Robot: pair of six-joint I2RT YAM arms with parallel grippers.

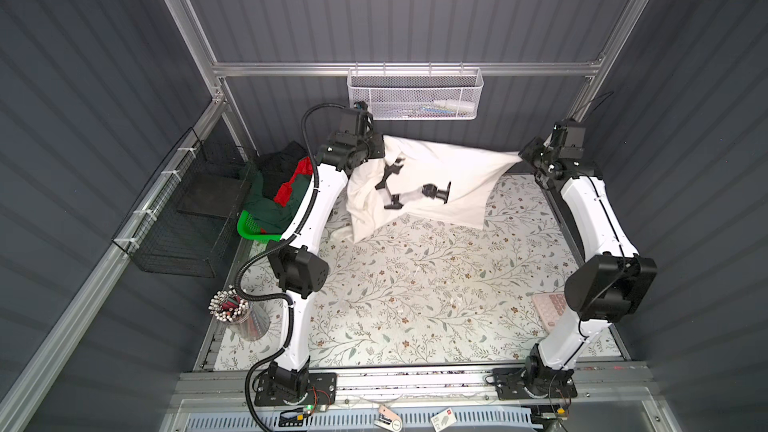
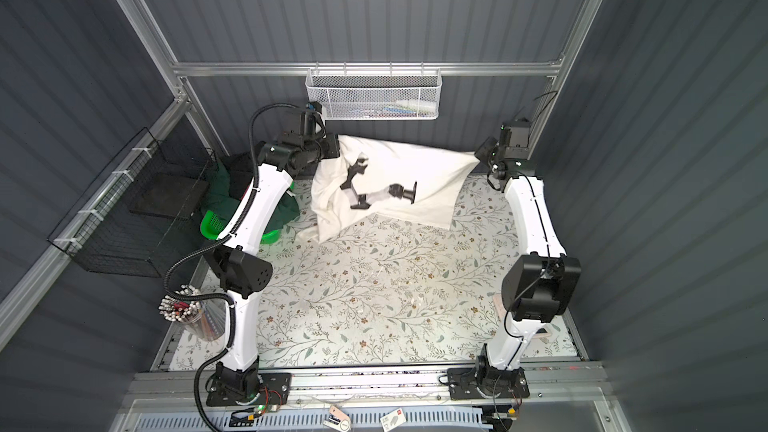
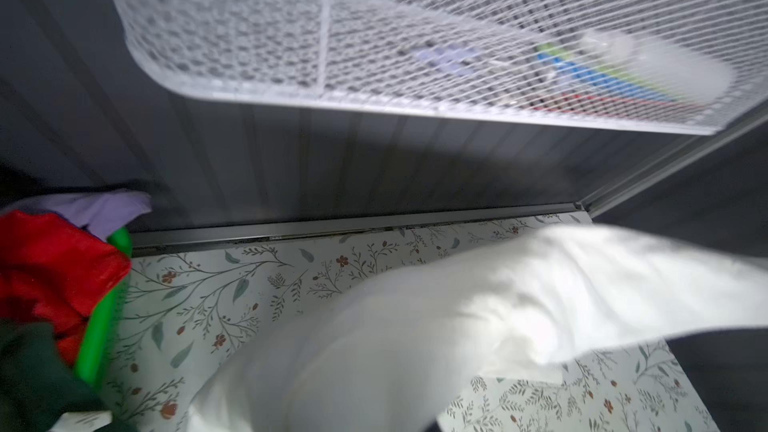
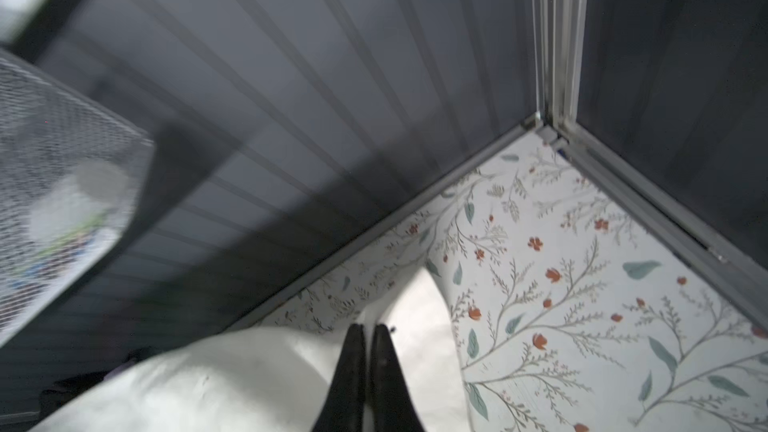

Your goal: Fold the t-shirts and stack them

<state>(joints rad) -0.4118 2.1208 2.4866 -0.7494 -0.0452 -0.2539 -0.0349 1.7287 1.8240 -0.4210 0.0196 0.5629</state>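
At the far left, the green plastic basket point(image 1: 254, 229) holds a heap of t-shirts: the dark green shirt point(image 1: 266, 209), the red shirt point(image 1: 291, 189) and the black shirt point(image 1: 282, 162), with the lavender shirt point(image 3: 104, 209) seen from the left wrist. The left arm point(image 1: 320, 197) rises from its base at the near edge, bends at the elbow and leans over the basket toward the far wall, its wrist turned inward. The left gripper point(image 1: 382, 145) meets the upper left corner of the cream-white t-shirt point(image 1: 449, 168). White cloth hides its fingers in the wrist view, but the jaws are closed and the corner hangs from them.

The shirt is held up at the far side of the table point(image 1: 415, 284), below the white mesh basket point(image 1: 415, 95). Its top edge is stretched between the two grippers, and its black-grey print point(image 1: 411, 191) faces up. Its left side sags in folds onto the floral cover.

The right gripper point(image 4: 368, 329) has its fingers point(image 4: 353, 363) pressed together, pinching the shirt's right corner. The right arm point(image 1: 590, 218) climbs from its base, folds at the elbow and reaches for the far right corner.
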